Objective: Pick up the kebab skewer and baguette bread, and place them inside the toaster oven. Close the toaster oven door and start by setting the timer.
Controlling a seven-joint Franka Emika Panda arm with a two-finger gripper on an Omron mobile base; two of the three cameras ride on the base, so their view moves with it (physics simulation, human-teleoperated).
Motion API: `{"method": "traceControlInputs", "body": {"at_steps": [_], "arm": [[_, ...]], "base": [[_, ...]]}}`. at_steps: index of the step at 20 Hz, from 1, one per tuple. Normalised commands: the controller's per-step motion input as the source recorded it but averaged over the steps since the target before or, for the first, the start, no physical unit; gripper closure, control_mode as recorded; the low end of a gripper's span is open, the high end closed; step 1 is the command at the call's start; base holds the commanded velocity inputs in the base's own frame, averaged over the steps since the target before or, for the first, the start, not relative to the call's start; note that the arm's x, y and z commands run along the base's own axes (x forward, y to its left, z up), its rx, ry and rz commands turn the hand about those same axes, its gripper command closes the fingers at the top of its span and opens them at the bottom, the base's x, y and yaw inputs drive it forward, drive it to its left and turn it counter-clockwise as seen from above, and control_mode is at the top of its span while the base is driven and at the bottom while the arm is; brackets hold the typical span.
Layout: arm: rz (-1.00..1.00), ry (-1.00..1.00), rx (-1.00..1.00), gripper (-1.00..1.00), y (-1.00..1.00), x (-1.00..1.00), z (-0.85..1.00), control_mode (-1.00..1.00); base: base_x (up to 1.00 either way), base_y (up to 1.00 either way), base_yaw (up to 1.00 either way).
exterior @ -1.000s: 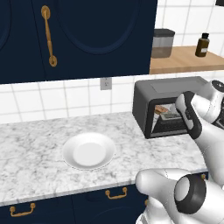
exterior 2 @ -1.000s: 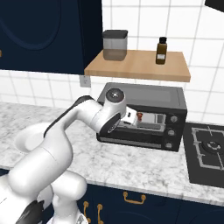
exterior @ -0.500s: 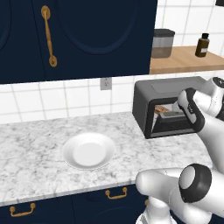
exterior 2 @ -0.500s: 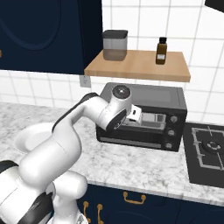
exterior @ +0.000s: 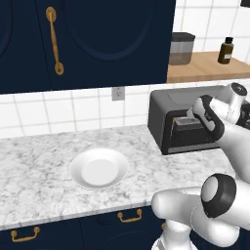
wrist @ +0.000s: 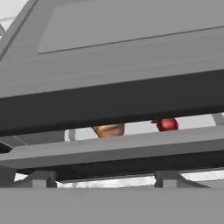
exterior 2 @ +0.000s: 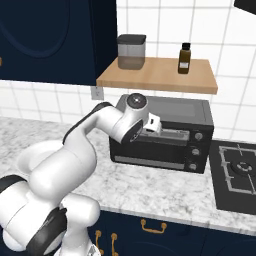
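Hand view showed baguette bread (wrist: 108, 130) and kebab skewer (wrist: 166, 124) inside the toaster oven (exterior 2: 165, 134); finger spread was indiscernible.

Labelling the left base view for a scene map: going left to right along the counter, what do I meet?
White plate → toaster oven → the arm's claw at the oven front.

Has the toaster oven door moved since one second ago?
Yes. The toaster oven door has swung up toward the toaster oven body; a second ago it hung open, and now it is almost shut.
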Motion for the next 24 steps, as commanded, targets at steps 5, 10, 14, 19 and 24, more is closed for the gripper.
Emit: {"method": "traceControlInputs", "body": {"at_steps": [5,10,14,19,24], "arm": [[0.00,-0.13,0.18,-1.00,0.23,0.12,-1.00,-1.00],[0.00,-0.09,0.21,-1.00,0.22,0.23,-1.00,-1.00],[0.00,-0.06,0.16,-1.00,0.32,0.12,-1.00,-1.00],[0.00,-0.03,0.05,-1.00,0.08,-0.10,-0.35,-1.00],[0.00,0.04,-0.01,-1.00,-0.20,-0.82,0.72,-1.00]], "base": [[0.00,0.00,0.00],[0.00,0.00,0.00],[0.00,0.00,0.00],[0.00,0.00,0.00],[0.00,0.00,0.00]]}}
